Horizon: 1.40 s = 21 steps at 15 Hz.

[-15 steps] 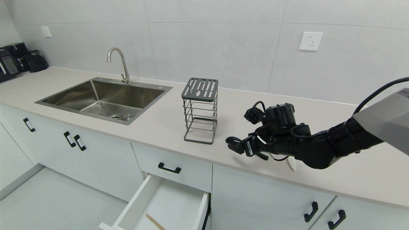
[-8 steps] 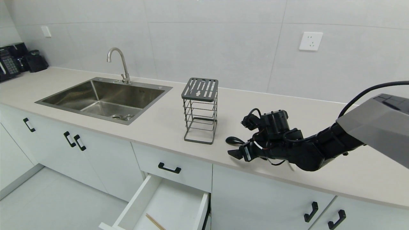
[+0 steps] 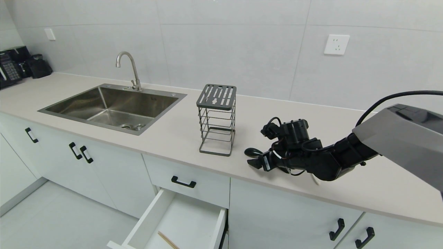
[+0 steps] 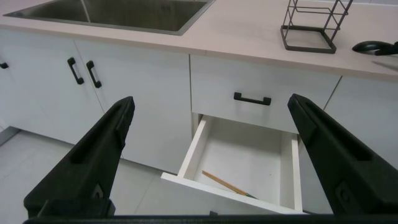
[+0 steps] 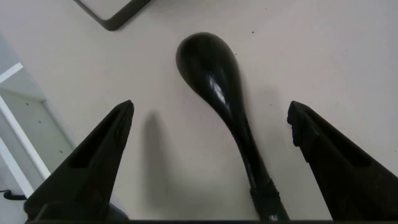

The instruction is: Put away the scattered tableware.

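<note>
A black spoon (image 3: 252, 151) lies on the beige counter (image 3: 173, 138) just right of the wire rack; its bowl shows and its handle runs under my right gripper (image 3: 256, 162). In the right wrist view the spoon (image 5: 214, 74) lies between the two spread fingers (image 5: 93, 168), so my right gripper (image 5: 210, 111) is open, low over the counter. My left gripper (image 4: 211, 102) hangs open in front of the cabinets, above the open white drawer (image 4: 193, 155). A pair of wooden chopsticks (image 4: 227, 185) lies inside that drawer (image 3: 152, 214).
A grey wire rack (image 3: 217, 119) stands mid-counter, with the steel sink (image 3: 110, 107) and tap to its left. A small white piece (image 3: 314, 178) sticks out from under the right forearm near the counter's front edge. Dark appliances (image 3: 20, 64) sit far left.
My right arm has sunk lower and drawn slightly left, bringing the open gripper down around the black spoon's handle. The spoon, rack and drawer have not moved.
</note>
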Motion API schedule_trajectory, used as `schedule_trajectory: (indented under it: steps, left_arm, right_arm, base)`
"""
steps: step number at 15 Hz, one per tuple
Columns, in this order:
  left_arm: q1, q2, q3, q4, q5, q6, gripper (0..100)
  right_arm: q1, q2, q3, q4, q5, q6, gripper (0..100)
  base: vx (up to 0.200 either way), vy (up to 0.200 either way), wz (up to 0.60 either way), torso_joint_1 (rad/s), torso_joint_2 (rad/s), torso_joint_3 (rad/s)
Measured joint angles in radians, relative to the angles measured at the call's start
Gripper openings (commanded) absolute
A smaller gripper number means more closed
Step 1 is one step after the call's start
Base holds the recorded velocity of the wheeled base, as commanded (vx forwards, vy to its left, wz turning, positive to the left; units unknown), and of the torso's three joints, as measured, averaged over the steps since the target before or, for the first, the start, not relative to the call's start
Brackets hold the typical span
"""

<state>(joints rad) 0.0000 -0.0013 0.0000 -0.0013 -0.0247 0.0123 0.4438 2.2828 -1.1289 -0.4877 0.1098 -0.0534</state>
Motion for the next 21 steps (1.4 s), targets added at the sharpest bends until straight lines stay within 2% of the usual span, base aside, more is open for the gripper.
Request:
schedule_trajectory:
  steps: [3,4,14,21]
  left_arm:
    - [0.0,0.0,0.0,0.0,0.001,0.0,100]
    - [0.0,0.0,0.0,0.0,0.0,0.0,100]
    - [0.0,0.0,0.0,0.0,0.0,0.0,100]
    - [0.0,0.0,0.0,0.0,0.0,0.0,100]
  right_arm:
    - [-0.001,0.022,-0.008,-0.003,-0.001,0.002,100]
    - [-0.001,0.026,-0.01,-0.006,-0.002,0.002,0]
    - [0.002,-0.012,0.017,0.003,-0.039,-0.005,0]
    - [0.013,-0.212,0.151,0.01,-0.027,-0.107,0]
  base:
    - [0.0,0.0,0.0,0.0,0.0,0.0]
    - [0.0,0.0,0.0,0.0,0.0,0.0]
    - [0.0,0.0,0.0,0.0,0.0,0.0]
    - [0.0,0.0,0.0,0.0,0.0,0.0]
